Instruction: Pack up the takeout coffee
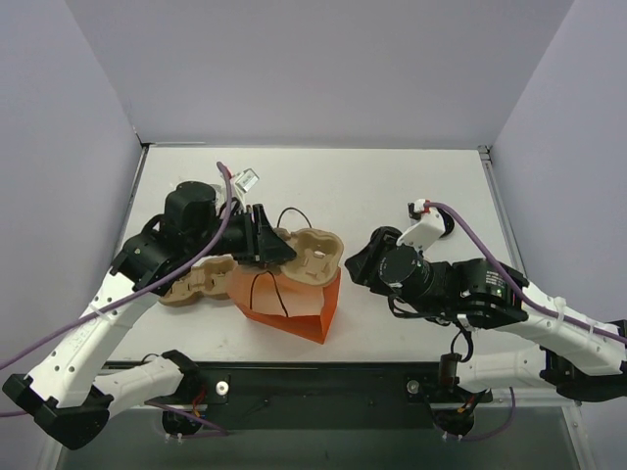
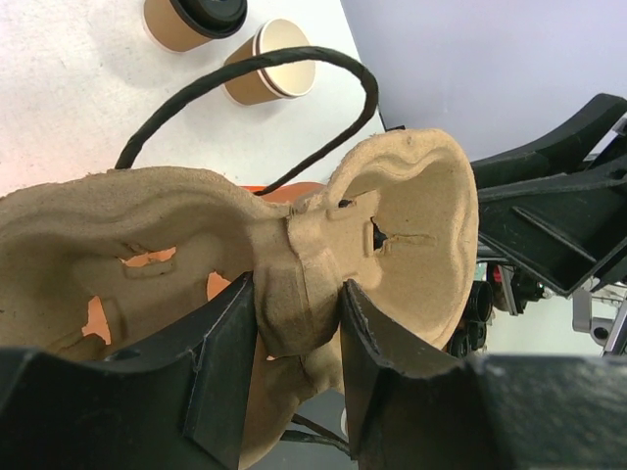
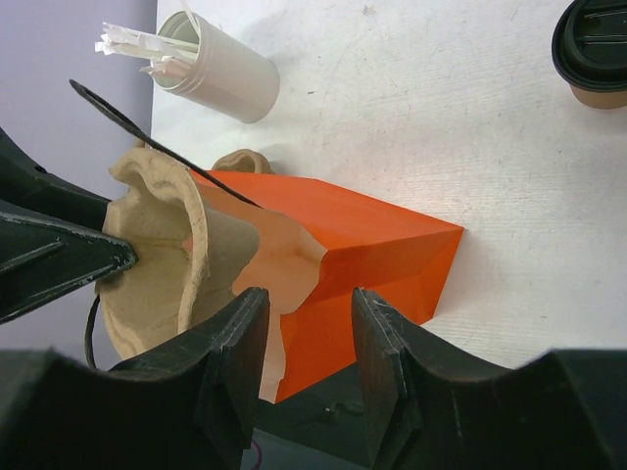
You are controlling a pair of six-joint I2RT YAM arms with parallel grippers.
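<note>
The takeout coffee (image 2: pixel 194 18), a tan cup with a black lid, stands on the table and also shows in the right wrist view (image 3: pixel 594 49); I can see only part of it in the top view. My left gripper (image 1: pixel 266 247) (image 2: pixel 294 299) is shut on the middle ridge of a tan pulp cup carrier (image 2: pixel 411 225) (image 1: pixel 315 253), held over the mouth of the orange bag (image 1: pixel 294 305) (image 3: pixel 377 245). My right gripper (image 1: pixel 355 262) (image 3: pixel 309 313) is open and empty, just right of the bag's rim.
A like tan cup with no lid (image 2: pixel 274 64) stands beside the coffee. A white cup of stirrers (image 3: pixel 220 64) (image 1: pixel 245 180) stands behind the bag. The bag's black cord handle (image 2: pixel 294 88) loops over the carrier. Walls close in the table on three sides.
</note>
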